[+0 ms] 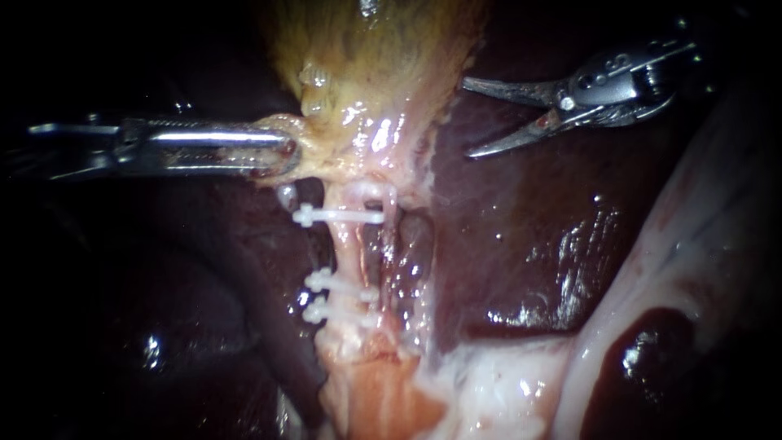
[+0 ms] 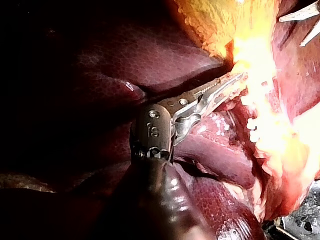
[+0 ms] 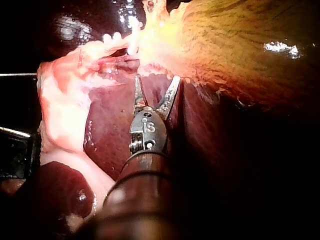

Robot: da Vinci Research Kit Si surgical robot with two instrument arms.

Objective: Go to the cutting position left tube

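A pale tube (image 1: pixel 349 248) runs down from the yellowish gallbladder (image 1: pixel 371 57) over the dark liver (image 1: pixel 521 236). It carries three white clips: one high (image 1: pixel 338 216) and two lower, close together (image 1: pixel 332 283) (image 1: pixel 324 310). My left instrument (image 1: pixel 281 153) has its jaws shut on the gallbladder's lower edge, left of the tube; in the left wrist view these jaws (image 2: pixel 232 84) bite into the bright tissue. My right instrument (image 1: pixel 470 116) hovers over the liver to the upper right of the tube, its two blades open and touching nothing. The right wrist view shows the blades (image 3: pixel 156 89) spread just short of the gallbladder (image 3: pixel 240 45).
Pale fatty tissue (image 1: pixel 489 383) lies below the tube, and a whitish band (image 1: pixel 676 244) crosses the liver at the right. A thinner strand (image 1: pixel 393 236) runs beside the tube on its right. The right instrument's blade tips (image 2: pixel 302 20) show far ahead in the left wrist view.
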